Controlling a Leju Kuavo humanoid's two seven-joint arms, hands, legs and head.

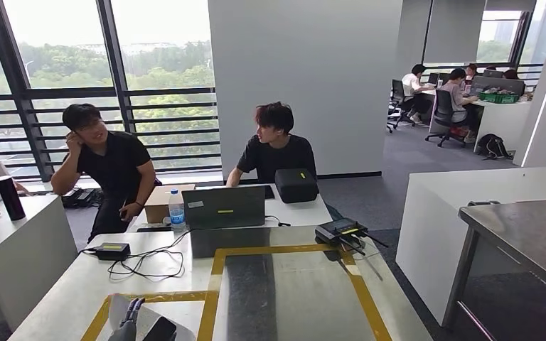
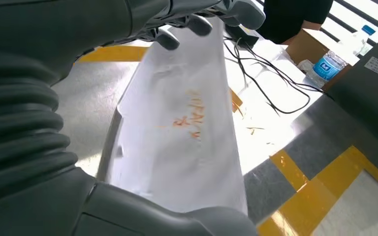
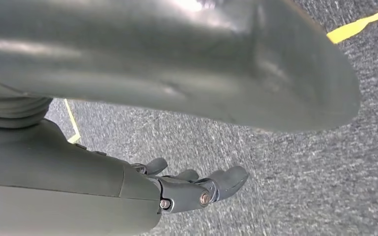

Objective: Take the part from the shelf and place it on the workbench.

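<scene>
office daylight falls across the pale grey workbench [image 1: 64,291] marked with yellow tape [image 1: 284,250], where an open grey laptop [image 1: 223,207], a clear water bottle with a blue label [image 1: 176,209] and a black power brick with looping cables [image 1: 113,250] sit toward the far edge, and two people in black shirts sit beyond it. the part, a long white flat piece with faint orange marks [image 2: 187,142], hangs low over the near left corner of the bench, in the left hand [image 1: 129,323]; whether it already touches the surface i cannot tell. it looks thin, light and rather smooth, so probably apt to slip or flex; holding it across its width near one end seems sensible. in the left wrist view the dark fingers [image 2: 177,30] curl over its far edge with the thumb under the near one, holding it. the right hand [image 3: 197,189] hangs over grey carpet, fingers loosely curled, holding nothing.
</scene>
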